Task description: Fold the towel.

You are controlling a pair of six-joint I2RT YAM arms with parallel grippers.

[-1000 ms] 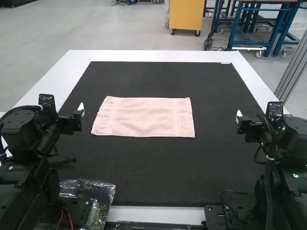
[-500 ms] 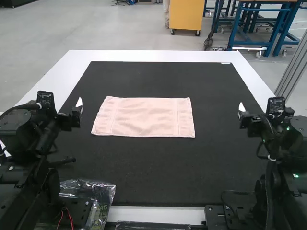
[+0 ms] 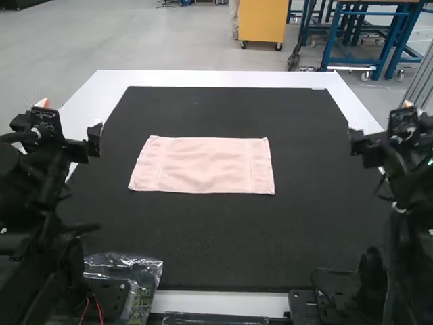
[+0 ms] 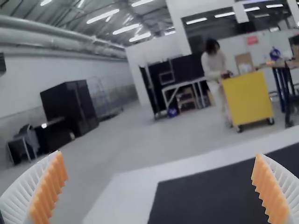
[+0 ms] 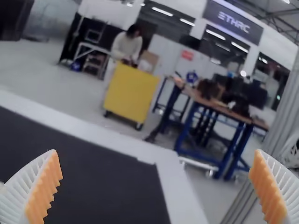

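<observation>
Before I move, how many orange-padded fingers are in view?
4: two, spread apart, on the left gripper at the left side of the table; two, spread apart, on the right gripper at its right side.

High cam's up above and behind the arms, a fair way back, facing forward and down at the table. Both wrist cams look out past its far edge, kinda tilted, up closer to it. All three catch the black mat; the wrist ones share the yellow cart too.
</observation>
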